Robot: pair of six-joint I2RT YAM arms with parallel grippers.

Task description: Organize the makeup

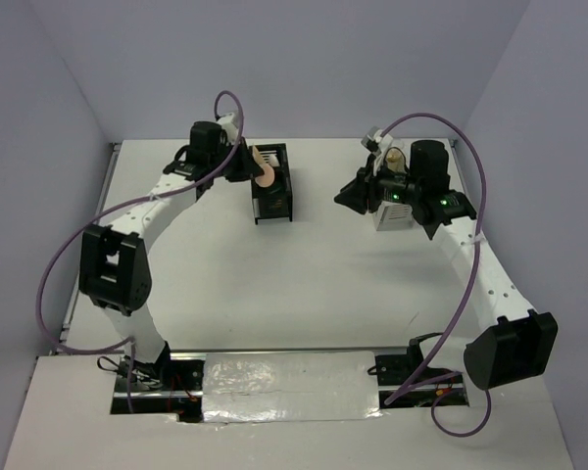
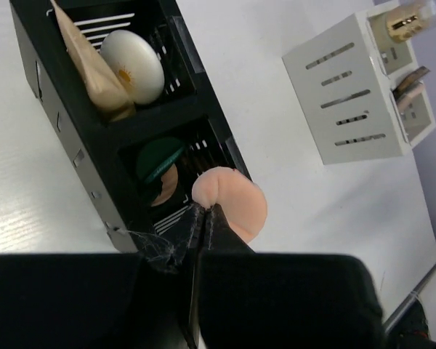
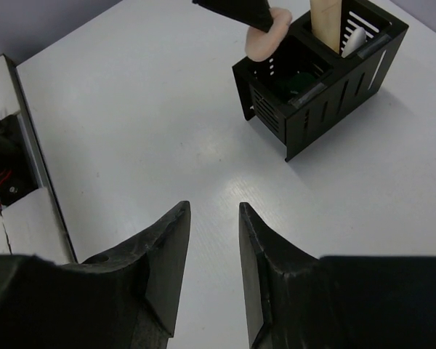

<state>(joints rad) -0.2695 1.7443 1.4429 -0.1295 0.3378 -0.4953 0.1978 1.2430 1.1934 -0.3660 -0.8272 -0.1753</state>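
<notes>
My left gripper [image 2: 206,209] is shut on the edge of the peach round puff [image 2: 232,201] and holds it above the near compartment of the black slotted organizer box [image 2: 80,156]. That compartment holds the dark green round compact [image 2: 160,158]. The far compartment holds the white-gold oval compact [image 2: 132,65] and a beige squeeze tube. The puff [image 1: 264,179] and black box [image 1: 272,203] show in the top view, and the puff also in the right wrist view [image 3: 267,40]. My right gripper [image 3: 213,209] is open and empty above bare table.
The white organizer box [image 2: 349,91] stands to the right and holds a gold-capped bottle [image 2: 405,23] and other cosmetics. In the top view it [image 1: 390,211] sits under my right arm. Purple walls surround the table.
</notes>
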